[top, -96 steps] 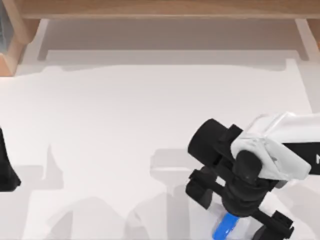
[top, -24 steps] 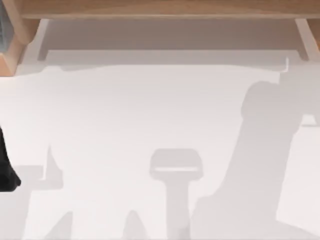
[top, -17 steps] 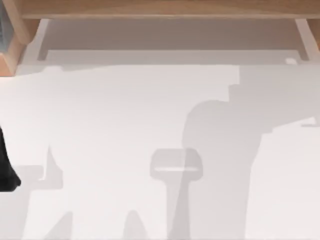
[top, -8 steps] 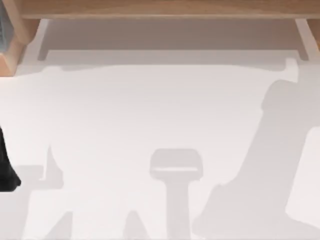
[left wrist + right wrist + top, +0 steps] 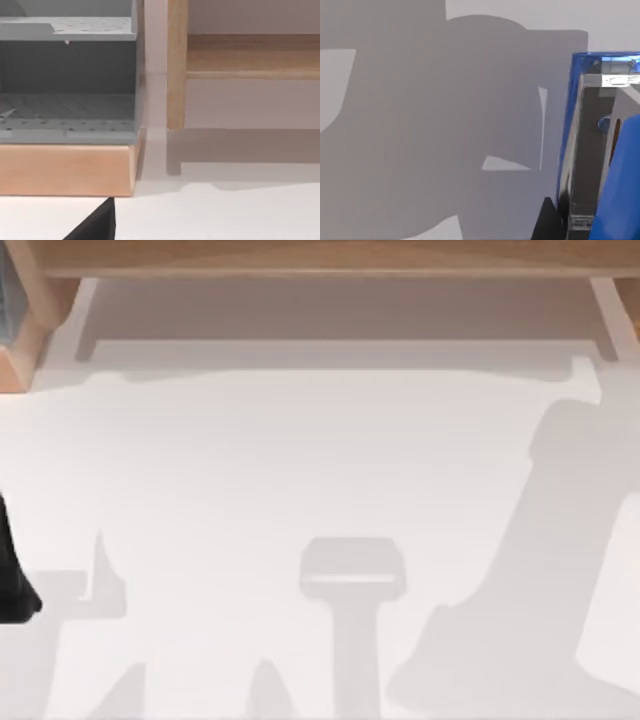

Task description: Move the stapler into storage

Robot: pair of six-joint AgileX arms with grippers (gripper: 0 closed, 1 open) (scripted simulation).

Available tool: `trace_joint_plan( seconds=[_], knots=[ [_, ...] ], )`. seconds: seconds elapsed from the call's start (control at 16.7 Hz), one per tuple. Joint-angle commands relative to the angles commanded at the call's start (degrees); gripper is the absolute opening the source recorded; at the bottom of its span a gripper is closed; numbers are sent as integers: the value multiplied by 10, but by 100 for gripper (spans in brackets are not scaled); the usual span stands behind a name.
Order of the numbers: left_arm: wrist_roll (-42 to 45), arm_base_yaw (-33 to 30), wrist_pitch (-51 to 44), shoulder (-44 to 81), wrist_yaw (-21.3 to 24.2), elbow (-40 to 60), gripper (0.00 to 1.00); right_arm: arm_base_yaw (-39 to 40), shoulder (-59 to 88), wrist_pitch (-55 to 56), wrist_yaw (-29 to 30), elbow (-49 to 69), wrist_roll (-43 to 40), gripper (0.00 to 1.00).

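White table (image 5: 300, 460) under broad shadows. Clamped in right gripper (image 5: 547, 225): stapler (image 5: 625, 190), lifted clear of the surface. Carrying step, by the look of it. Next calls for a swing towards grey cabinet (image 5: 67, 90), beyond left gripper (image 5: 95, 227) parked at left edge.

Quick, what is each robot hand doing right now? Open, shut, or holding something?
Left gripper: parked at the table's left edge; cannot tell.
Right gripper: close against the stapler, above the table; a grip cannot be confirmed.
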Motion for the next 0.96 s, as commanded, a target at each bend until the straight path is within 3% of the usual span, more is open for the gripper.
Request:
trace_joint_plan(
  seconds=[0.6, 0.96],
  knots=[
    [0, 0, 0, 0, 0, 0, 100, 0, 0, 0, 0, 0, 0, 98],
    [0, 0, 0, 0, 0, 0, 100, 0, 0, 0, 0, 0, 0, 100]
  ],
)
